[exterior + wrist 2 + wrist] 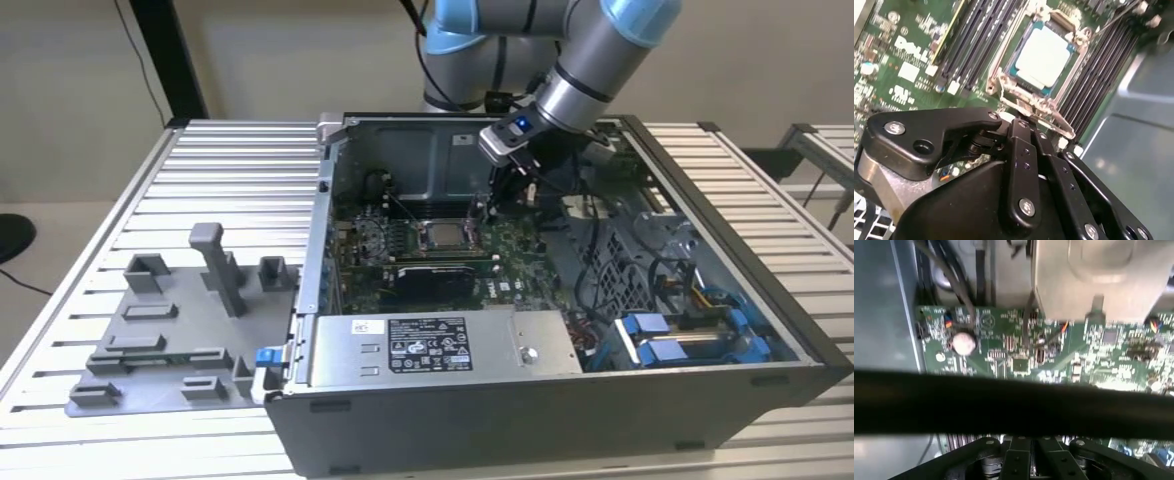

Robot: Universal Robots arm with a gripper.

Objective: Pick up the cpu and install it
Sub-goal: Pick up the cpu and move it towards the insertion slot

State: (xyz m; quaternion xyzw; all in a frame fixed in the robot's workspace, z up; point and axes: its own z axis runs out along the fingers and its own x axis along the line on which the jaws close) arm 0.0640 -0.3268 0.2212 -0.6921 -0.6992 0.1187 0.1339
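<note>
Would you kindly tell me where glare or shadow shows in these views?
Second wrist view: soft glare whitens the cpu top; first wrist view: a bright patch washes out part of the circuit board; exterior view: even light, case interior dimmer.

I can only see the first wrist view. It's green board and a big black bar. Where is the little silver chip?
Observer: In the second wrist view the cpu sits inside the socket frame, silver top up.
Operator: Is the gripper grabbing it?
Observer: No. In the exterior view the gripper hangs inside the computer case, to the exterior view's right of the cpu, apart from it.
Operator: What's outside the box?
Observer: Grey fixture blocks stand on the table, at the exterior view's left of the case.
</note>
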